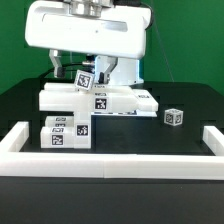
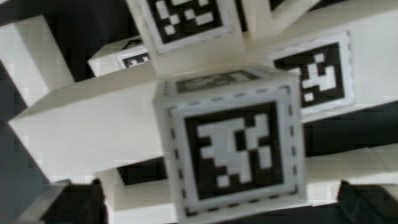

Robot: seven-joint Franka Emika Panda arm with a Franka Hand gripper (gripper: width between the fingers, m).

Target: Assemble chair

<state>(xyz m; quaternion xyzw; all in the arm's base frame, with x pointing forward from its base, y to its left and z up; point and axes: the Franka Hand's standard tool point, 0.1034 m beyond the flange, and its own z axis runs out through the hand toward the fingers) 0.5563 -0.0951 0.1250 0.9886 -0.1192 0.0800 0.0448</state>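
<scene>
the half-built chair (image 1: 95,105) sits left of centre by the near rail (image 1: 110,160), its topmost tagged block (image 2: 222,140) seemingly pointing end-up at our gripper (image 2: 199,203) directly above, jaws spread wide either side without touching, a loose cube (image 1: 173,117) well right.

Long white border rails frame a black table (image 1: 120,138): the front rail (image 1: 110,165) along its near edge, the left rail (image 1: 18,138) along the exterior view's left edge, and the right rail (image 1: 212,140) opposite. A green backdrop (image 1: 190,50) rises beyond the far edge.
</scene>
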